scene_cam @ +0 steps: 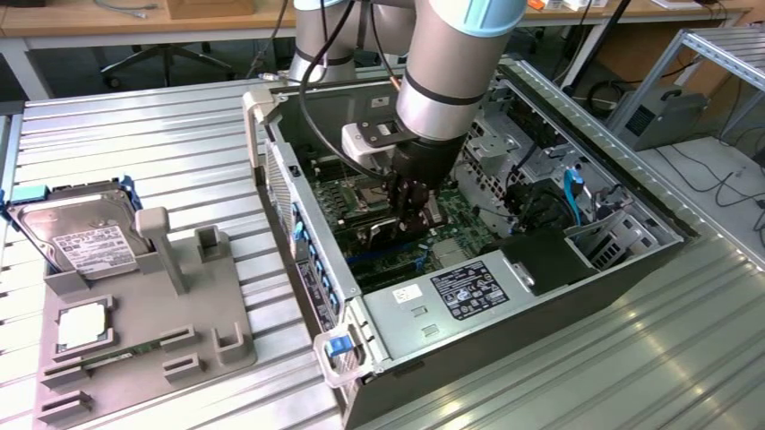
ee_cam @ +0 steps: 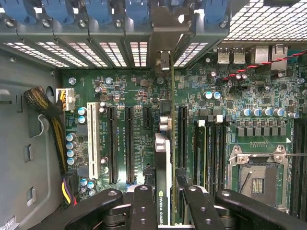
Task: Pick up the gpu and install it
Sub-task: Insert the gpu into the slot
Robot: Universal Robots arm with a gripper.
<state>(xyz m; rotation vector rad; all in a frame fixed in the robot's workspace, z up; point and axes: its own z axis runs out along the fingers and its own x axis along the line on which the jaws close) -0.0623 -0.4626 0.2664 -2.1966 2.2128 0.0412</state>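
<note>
While the gripper (scene_cam: 410, 208) is reaching down into the open computer case (scene_cam: 282, 179), its fingers (ee_cam: 143, 206) are standing narrow, pinching the gpu (ee_cam: 163, 155) from both flat sides. The card is hanging upright on its edge over the motherboard (ee_cam: 129, 91). It is running from between the fingers toward the rear edge of the case, where its silver bracket is reaching the slotted back wall. Black expansion slots (ee_cam: 182, 134) are lying on either side of it, near the middle of the board. The card itself is hiding its lower edge, so it is unclear whether that edge is touching a slot. In the exterior view the arm (scene_cam: 449, 72) and gripper are covering most of the card.
</note>
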